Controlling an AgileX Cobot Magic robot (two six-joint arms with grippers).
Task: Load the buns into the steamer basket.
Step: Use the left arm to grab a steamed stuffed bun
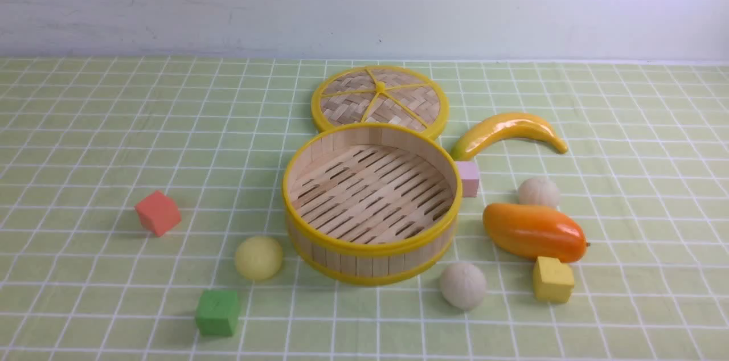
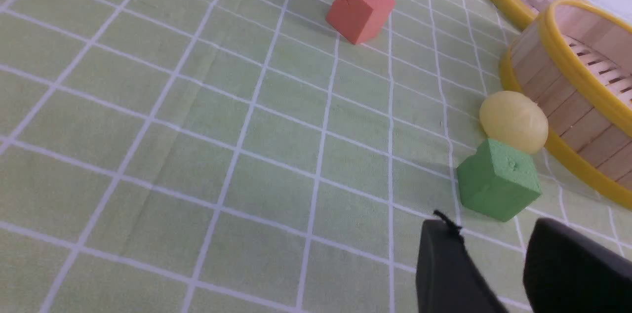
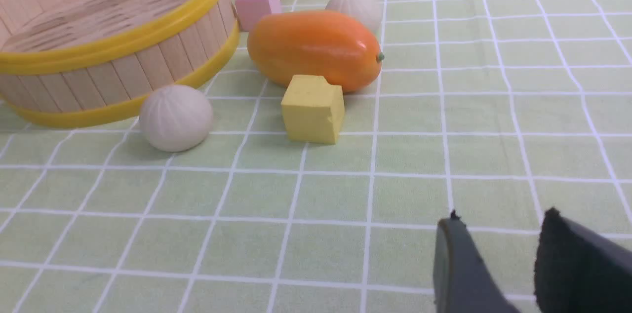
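The steamer basket (image 1: 371, 247) stands empty mid-table; it also shows in the left wrist view (image 2: 568, 81) and the right wrist view (image 3: 113, 41). The pale yellow bun (image 1: 258, 258) lies at its front left, next to a green cube (image 2: 498, 179); it also shows in the left wrist view (image 2: 514, 121). One pleated off-white bun (image 1: 463, 285) (image 3: 176, 117) lies at the basket's front right. The other pleated bun (image 1: 539, 192) (image 3: 354, 5) lies behind the orange mango (image 1: 534, 232). Neither arm shows in the front view. My left gripper (image 2: 493, 231) and right gripper (image 3: 499, 221) are open and empty, above bare cloth.
The flat woven lid (image 1: 380, 100) lies behind the basket. A banana (image 1: 508, 130) and a pink cube (image 1: 468, 178) are at the right. A yellow cube (image 1: 552, 279) sits before the mango. A red cube (image 1: 158, 212) and the green cube (image 1: 217, 312) are at the left.
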